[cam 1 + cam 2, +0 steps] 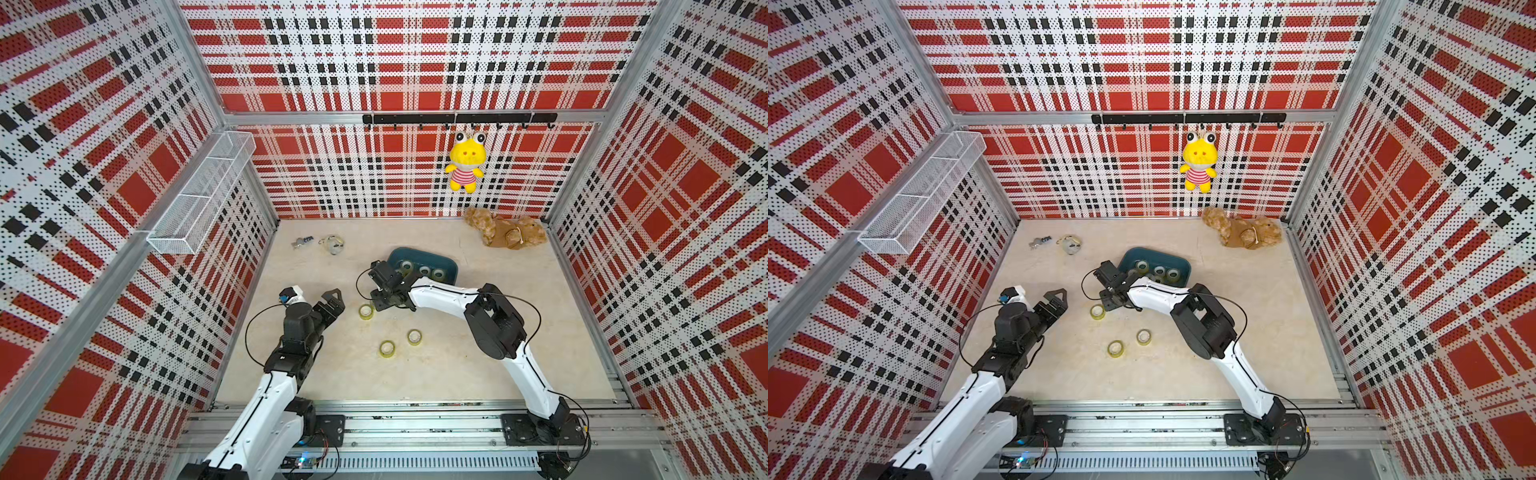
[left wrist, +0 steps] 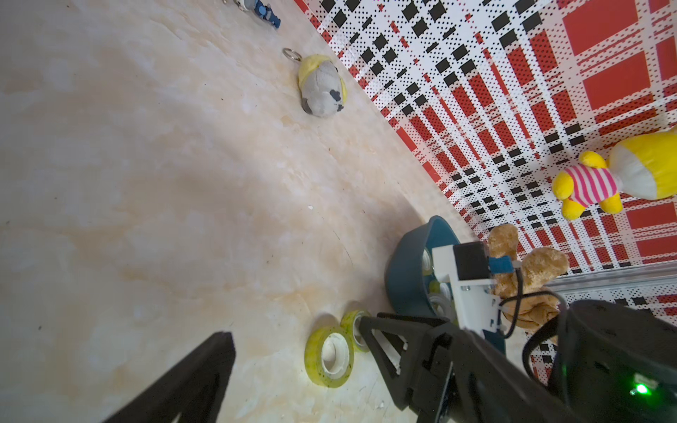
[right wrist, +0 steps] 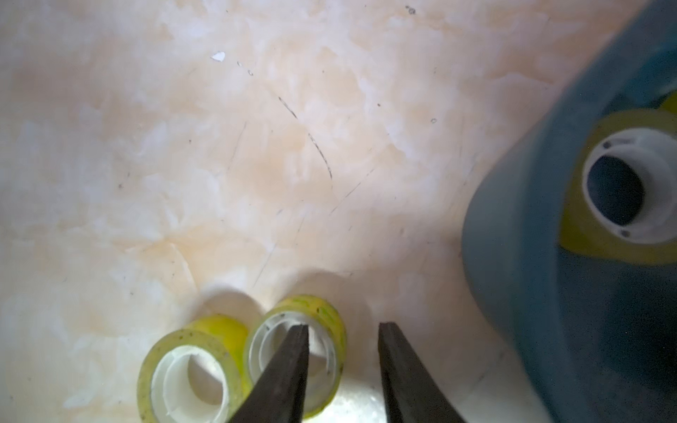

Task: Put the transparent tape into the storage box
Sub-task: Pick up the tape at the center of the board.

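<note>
The teal storage box stands mid-table with several tape rolls in it. Four yellowish transparent tape rolls lie in front of it. My right gripper hangs open beside the nearest roll. In the right wrist view one finger crosses a roll's core and that roll's wall sits in the gap. A second roll touches it. The box is just beside. My left gripper is open and empty.
A brown plush lies at the back right. A yellow frog toy hangs from a black hook rail. Two small key-ring toys lie back left. A white wire basket is on the left wall.
</note>
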You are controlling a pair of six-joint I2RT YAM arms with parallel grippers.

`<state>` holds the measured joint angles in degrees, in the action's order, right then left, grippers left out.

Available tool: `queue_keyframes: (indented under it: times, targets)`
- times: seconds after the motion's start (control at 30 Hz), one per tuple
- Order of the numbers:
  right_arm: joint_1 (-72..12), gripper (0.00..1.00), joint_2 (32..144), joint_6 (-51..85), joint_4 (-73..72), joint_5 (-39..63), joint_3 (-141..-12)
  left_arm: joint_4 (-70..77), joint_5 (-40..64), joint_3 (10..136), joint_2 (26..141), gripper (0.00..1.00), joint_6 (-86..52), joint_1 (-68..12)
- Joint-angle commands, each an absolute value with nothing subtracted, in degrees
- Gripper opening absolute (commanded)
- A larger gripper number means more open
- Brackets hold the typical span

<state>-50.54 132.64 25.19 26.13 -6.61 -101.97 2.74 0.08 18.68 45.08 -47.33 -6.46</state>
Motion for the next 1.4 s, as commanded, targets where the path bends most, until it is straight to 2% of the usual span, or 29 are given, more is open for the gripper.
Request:
queue_keyframes:
  times: [0.0,0.2,0.4,0.67,0.83,0.97,1.23,1.37]
  targets:
    - [-51.0,0.39,129.3,25.8,28.8,-11.4,-96.5,1.8,0.8,18.6,43.7,0.99,-47.4,-6.5]
    - [-51.0,0.39,120.1,26.8,29.4,-17.0,-83.5,1.8,0.4,18.9,43.8,0.99,-48.6,-8.0]
    - [-50.5,0.4,111.1,28.0,28.3,-17.9,-72.2,2.0,-3.4,20.4,45.9,0.99,-49.7,-13.3]
    - [-49.9,0.37,113.0,28.0,26.2,-14.4,-71.0,3.2,-7.9,23.2,52.0,0.99,-50.0,-20.9]
    - [-49.8,0.3,115.6,28.6,24.6,-13.7,-71.5,3.3,-8.5,22.9,52.1,0.99,-49.7,-21.3]
    - [-49.5,0.2,115.6,29.0,23.3,-12.6,-70.6,3.0,-9.2,22.6,51.3,0.99,-49.7,-21.3]
    - [-48.5,0.0,108.8,28.7,23.1,-12.8,-67.2,3.2,-9.0,22.7,52.6,0.99,-49.6,-21.2]
    - [-48.3,0.0,103.2,28.0,24.6,-12.8,-66.5,3.3,-8.7,22.7,52.2,0.99,-49.9,-21.4]
